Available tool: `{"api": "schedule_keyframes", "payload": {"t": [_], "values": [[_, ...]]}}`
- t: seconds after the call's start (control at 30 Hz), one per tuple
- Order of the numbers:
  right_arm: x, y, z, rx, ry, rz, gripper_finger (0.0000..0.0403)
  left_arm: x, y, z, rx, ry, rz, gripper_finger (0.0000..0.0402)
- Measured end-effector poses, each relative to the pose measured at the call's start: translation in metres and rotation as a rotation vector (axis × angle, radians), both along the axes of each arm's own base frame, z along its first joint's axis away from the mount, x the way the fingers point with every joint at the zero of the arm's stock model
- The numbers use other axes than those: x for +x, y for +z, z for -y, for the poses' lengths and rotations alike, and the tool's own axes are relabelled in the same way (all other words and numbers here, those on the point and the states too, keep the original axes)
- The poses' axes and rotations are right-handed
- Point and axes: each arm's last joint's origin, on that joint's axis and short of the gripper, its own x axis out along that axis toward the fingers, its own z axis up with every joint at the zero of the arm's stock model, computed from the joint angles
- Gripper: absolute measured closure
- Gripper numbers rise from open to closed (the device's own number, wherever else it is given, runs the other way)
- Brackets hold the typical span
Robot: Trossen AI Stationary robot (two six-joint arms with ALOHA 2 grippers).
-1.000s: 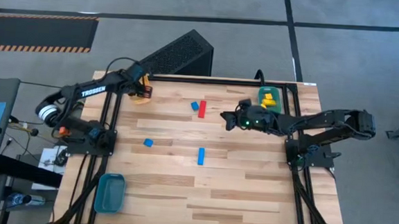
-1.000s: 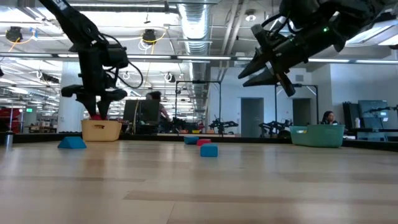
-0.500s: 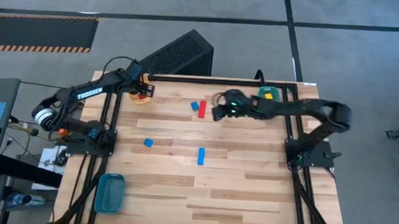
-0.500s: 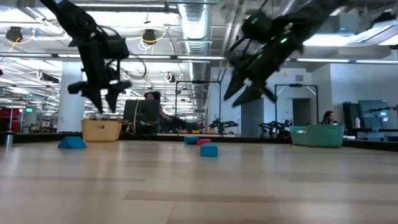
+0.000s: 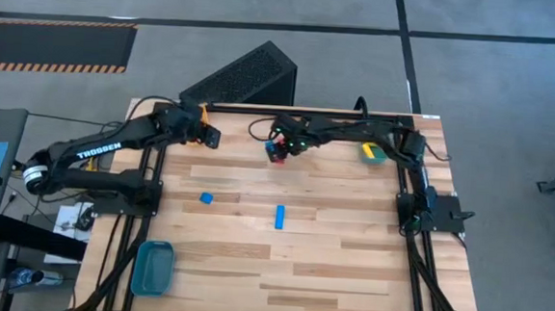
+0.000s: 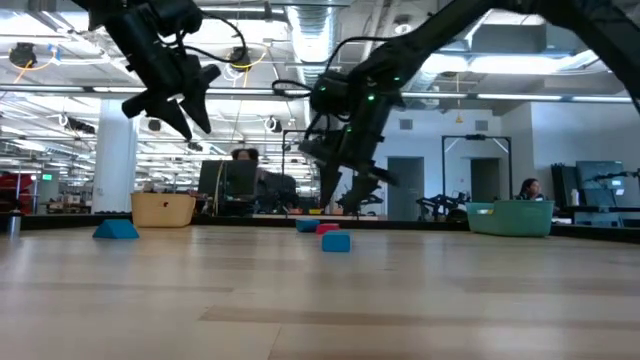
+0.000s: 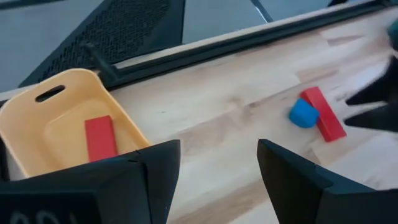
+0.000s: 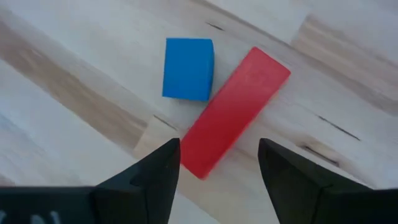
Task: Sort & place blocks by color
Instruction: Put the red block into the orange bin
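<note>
I have the right gripper point(image 5: 278, 148) stretched across the table point(image 5: 328, 274), directly over the red bar point(image 8: 233, 112) and the blue cube point(image 8: 188, 68), which touch each other. Its fingers stand apart, holding nothing, with the bar's near end between them and the cube just beyond. A second ago this gripper hung beside the green bin point(image 5: 374, 154), well away from the bar.

My left gripper point(image 5: 204, 135) hovers just beside the yellow bin point(image 7: 37, 130), fingers apart and empty; earlier it sat down in that bin. A red block point(image 7: 99, 138) lies inside the bin.

Nearer the table's middle than the bar lie a blue bar point(image 5: 280, 216) and a blue block point(image 5: 205, 198).
</note>
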Motion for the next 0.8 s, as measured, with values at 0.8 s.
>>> {"api": "schedule_keyframes", "payload": {"t": [0.8], "values": [[0.022,-0.028,-0.036,0.083,0.250,-0.325,0.0178,-0.004,-0.008,0.013,-0.012,0.011,-0.151,0.0203]]}}
